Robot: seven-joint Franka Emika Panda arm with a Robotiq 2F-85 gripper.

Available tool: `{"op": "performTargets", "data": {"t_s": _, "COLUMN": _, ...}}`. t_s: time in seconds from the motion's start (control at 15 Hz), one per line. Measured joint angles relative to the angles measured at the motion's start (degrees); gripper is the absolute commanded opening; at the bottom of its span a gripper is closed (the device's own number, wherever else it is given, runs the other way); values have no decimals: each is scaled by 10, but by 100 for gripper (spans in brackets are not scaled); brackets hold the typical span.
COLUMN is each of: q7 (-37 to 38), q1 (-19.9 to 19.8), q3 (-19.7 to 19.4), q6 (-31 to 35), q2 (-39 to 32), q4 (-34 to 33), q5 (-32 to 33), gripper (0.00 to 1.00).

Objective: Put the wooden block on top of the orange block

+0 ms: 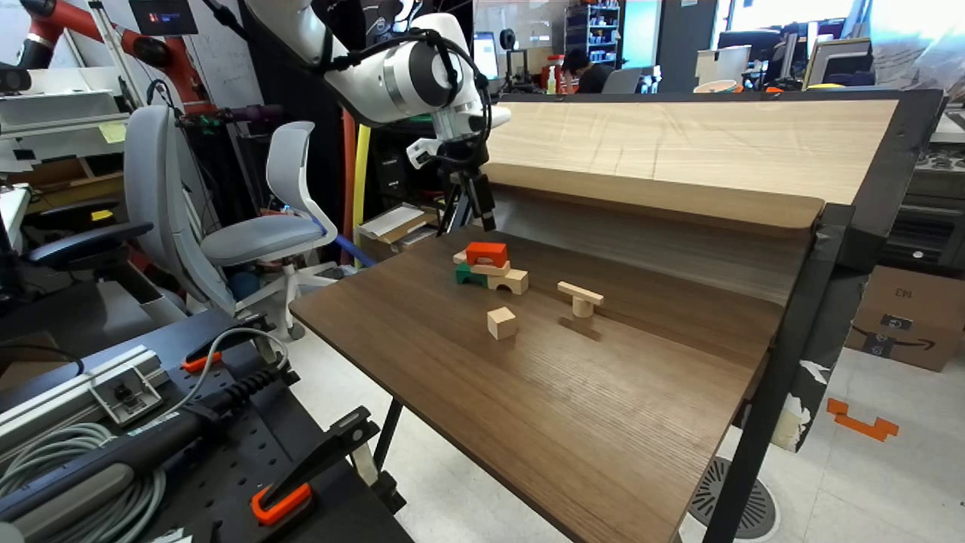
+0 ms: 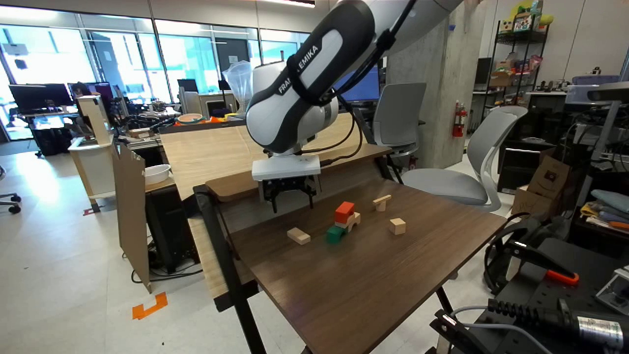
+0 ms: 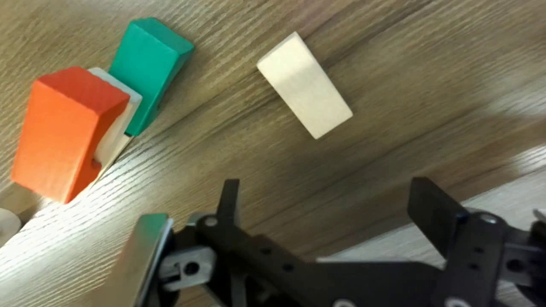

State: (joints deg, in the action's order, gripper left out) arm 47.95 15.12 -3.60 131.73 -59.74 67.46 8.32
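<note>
A gripper [image 2: 293, 206], jaws apart, hangs near the worktop's [image 2: 373, 290] rear corner, wooden block [image 2: 299, 236] nearby, orange block [image 2: 345, 212] stacked farther inward.

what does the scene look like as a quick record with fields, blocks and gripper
gripper: open, empty, above the table
rectangular wooden block: lying on the table, touching no other block
orange arch block: on a wooden plank
under that plank: green arch block, wooden arch block
elsewhere: wooden cube; wooden bar across a wooden cylinder
</note>
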Motion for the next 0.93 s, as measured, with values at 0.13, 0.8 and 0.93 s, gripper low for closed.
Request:
{"op": "performTargets", "data": {"t_s": 0.13, "q7": -24, "q1": 0, "q3": 1, "q6": 0, "q2": 15, "q4": 22, "q5": 0, "gripper": 100}}
{"op": "performTargets", "data": {"t_s": 0.8, "q7": -108, "q1": 0, "q3": 5, "q6": 2, "q2": 57, "q4": 127, "q5": -3, "gripper": 100}}
{"op": "performTargets", "data": {"t_s": 0.93, "q7": -124, "q1": -1, "q3": 8, "q6": 7, "q2": 58, "q4": 136, "q5": -9, "gripper": 100}}
